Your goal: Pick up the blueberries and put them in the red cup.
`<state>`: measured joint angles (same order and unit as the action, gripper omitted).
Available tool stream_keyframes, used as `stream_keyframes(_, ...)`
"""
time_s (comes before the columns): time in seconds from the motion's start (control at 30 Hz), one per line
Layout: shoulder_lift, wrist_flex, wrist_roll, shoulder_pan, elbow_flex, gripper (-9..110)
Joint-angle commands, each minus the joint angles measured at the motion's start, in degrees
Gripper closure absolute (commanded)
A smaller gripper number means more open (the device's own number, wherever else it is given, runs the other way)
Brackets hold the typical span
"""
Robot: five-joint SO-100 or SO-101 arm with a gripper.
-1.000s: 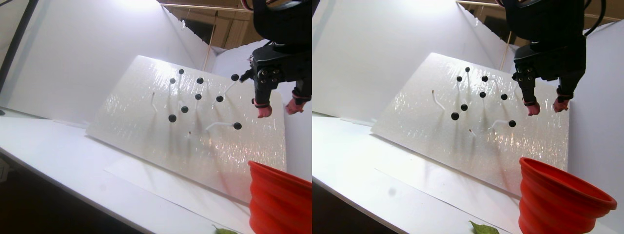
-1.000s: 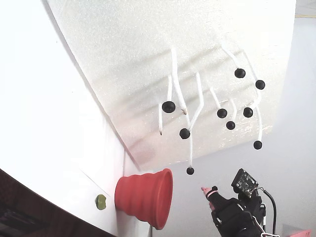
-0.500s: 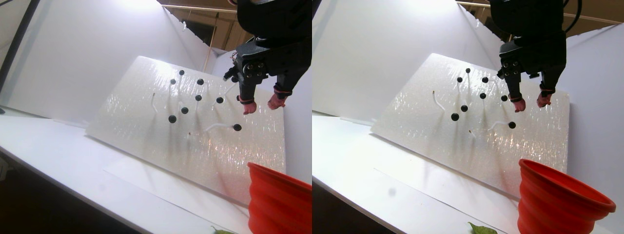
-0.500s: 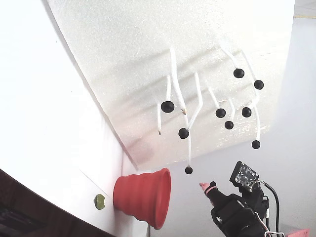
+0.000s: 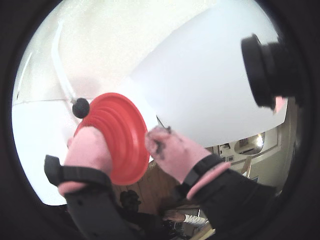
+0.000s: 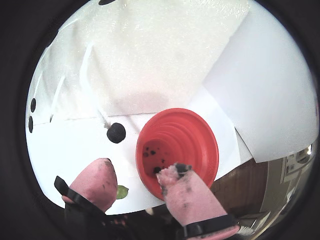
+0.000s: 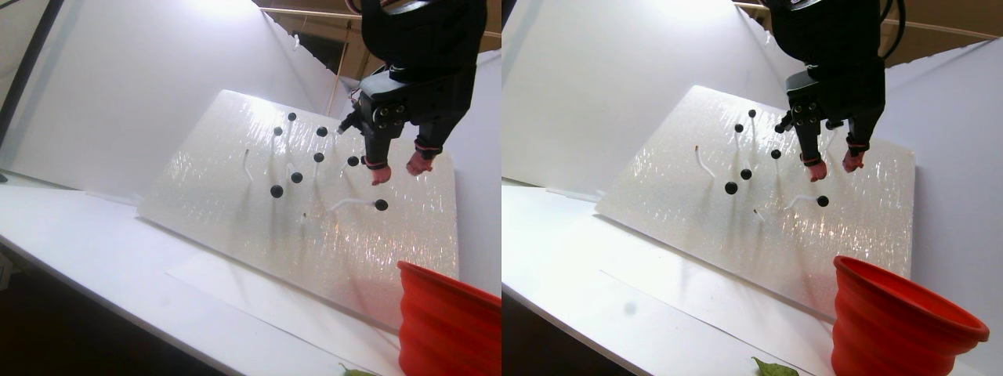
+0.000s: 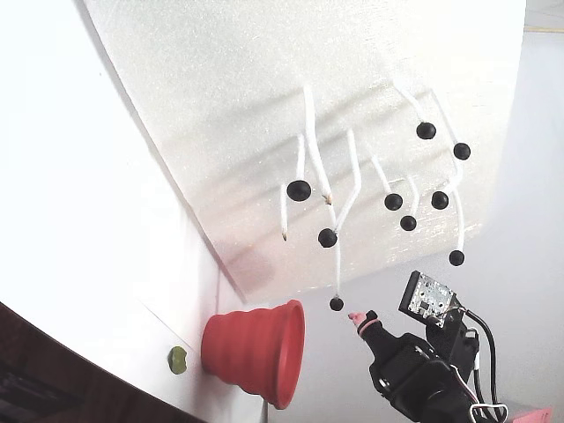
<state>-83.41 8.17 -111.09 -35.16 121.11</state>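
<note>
The gripper is hanging wide open and empty in front of the tilted white foam board, its pink fingertips just up and right of the nearest of the blueberries in the stereo pair's left half. The red cup is standing well below, near right. I judge the thin white stem could flex aside, letting the jaws close on air or knock neighbouring berries

gripper: moved left across the foam board, now just above the lowest of the blueberries
</note>
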Motion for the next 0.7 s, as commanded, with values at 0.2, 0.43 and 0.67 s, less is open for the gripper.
stream_keyframes(0.2, 1.4, 4.3, -3.1, 0.4, -3.1, 84)
stream_keyframes(0.43, 4.3, 6.2, -4.2, 1.1, -4.4, 84)
stream_keyframes(0.67, 6.5, 7.6, -4.7, 1.3, -5.7, 84)
